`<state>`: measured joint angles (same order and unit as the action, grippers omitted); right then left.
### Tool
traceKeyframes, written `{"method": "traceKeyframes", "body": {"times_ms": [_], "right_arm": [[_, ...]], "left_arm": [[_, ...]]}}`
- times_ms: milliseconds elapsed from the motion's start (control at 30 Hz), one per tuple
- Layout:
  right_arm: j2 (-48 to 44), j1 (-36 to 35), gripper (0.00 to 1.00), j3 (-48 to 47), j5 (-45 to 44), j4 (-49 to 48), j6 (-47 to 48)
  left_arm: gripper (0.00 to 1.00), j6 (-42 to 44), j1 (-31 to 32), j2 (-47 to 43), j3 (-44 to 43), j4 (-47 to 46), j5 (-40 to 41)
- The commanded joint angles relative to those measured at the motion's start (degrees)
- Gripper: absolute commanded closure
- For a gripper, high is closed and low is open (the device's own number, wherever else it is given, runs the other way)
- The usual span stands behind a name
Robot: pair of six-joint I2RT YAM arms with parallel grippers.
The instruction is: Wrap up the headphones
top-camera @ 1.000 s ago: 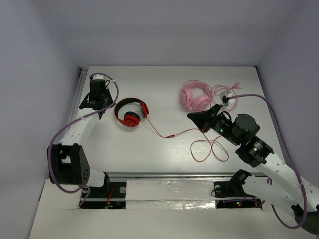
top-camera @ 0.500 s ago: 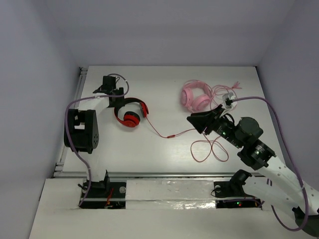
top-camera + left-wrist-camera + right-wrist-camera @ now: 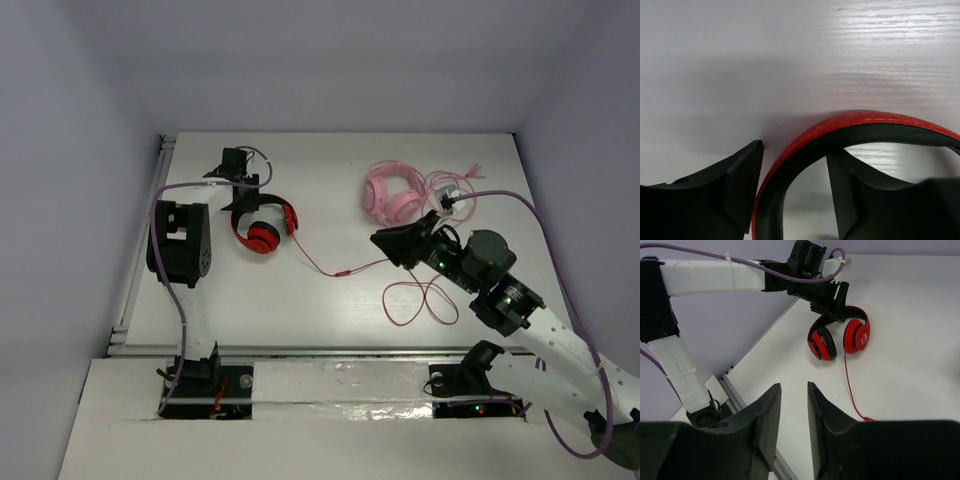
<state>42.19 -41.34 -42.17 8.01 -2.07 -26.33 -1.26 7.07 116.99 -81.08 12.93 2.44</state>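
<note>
The red headphones [image 3: 263, 226] lie flat at the table's left middle, and they also show in the right wrist view [image 3: 839, 338]. Their thin red cable [image 3: 318, 265] runs right to loose loops [image 3: 420, 300]. My left gripper [image 3: 243, 196] is at the headband. In the left wrist view it is open [image 3: 796, 150], with the red and black headband [image 3: 860, 122] between its fingers and a gap on the inner side. My right gripper [image 3: 385, 240] hovers above the cable's middle. It is slightly open and empty [image 3: 792, 387].
Pink headphones [image 3: 392, 192] with a tangled pink cable [image 3: 450, 185] lie at the back right, just behind my right gripper. A metal rail [image 3: 140, 250] runs along the table's left edge. The left arm [image 3: 710, 277] reaches across the right wrist view.
My left arm has swung in from the far left edge, and its gripper has come to straddle the red headband. My right gripper has barely moved.
</note>
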Motion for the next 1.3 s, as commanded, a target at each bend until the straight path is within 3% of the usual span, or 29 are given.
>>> {"method": "traceKeyframes", "body": {"times_ms": [0,100,133,167,333,500,600,667,733,767,800,933,1067,1200,1267], "right_arm": [[-0.01,-0.49,0.68,-0.54,-1.24,-2.33,1.1],[-0.62,-0.49,0.69,-0.37,-2.12,-2.06,1.1],[-0.71,-0.49,0.69,-0.28,-2.12,-2.07,1.02],[-0.8,-0.49,0.69,-0.28,-2.47,-1.98,1.01],[-0.1,-0.49,0.63,0.34,-4.41,-2.24,1.28],[3.24,-0.49,0.6,-1.33,-1.95,-0.31,3.12],[4.56,-0.49,0.7,-1.77,-0.02,-0.48,3.82],[5.96,-0.49,0.7,-2.12,1.82,-0.66,3.91],[7.54,-0.49,0.62,-3.0,2.79,0.13,4.35],[9.03,-0.49,0.54,-4.05,3.84,0.74,4.53],[9.74,-0.49,0.38,-4.49,4.46,0.66,4.88],[11.33,-0.49,0.13,-5.99,6.14,-1.18,7.16],[13.87,-0.49,0.08,-6.87,5.79,-5.04,11.2],[14.59,-0.49,0.1,-6.78,1.4,-5.41,14.45],[12.84,-0.49,0.13,-6.08,4.44,-4.97,15.07]], "left_arm": [[0.52,0.82,2.15,3.33,-0.75,1.84,1.86],[0.76,0.73,2.16,3.42,-0.66,1.57,1.61],[0.93,0.73,2.68,3.42,-0.49,1.66,1.61],[1.0,0.73,2.69,3.42,-0.48,2.01,1.61],[1.0,-1.72,2.69,1.15,-2.24,4.29,-0.41],[1.0,-6.38,3.21,-7.63,-1.02,4.74,-8.84],[1.0,-10.16,3.21,-17.12,2.4,3.16,-14.27],[1.0,-12.61,3.21,-24.07,3.99,2.46,-16.49],[1.0,-13.59,3.21,-29.15,5.05,3.15,-19.13],[1.0,-13.94,3.21,-30.67,5.31,3.68,-19.83],[1.0,-14.99,3.21,-32.16,6.27,3.86,-21.23],[1.0,-17.19,3.21,-39.88,9.53,4.39,-25.19],[1.0,-19.92,3.21,-44.91,11.47,4.03,-30.9],[1.0,-20.19,2.69,-47.46,9.28,6.4,-32.85],[1.0,-19.75,2.69,-48.96,8.66,7.19,-31.54]]}}
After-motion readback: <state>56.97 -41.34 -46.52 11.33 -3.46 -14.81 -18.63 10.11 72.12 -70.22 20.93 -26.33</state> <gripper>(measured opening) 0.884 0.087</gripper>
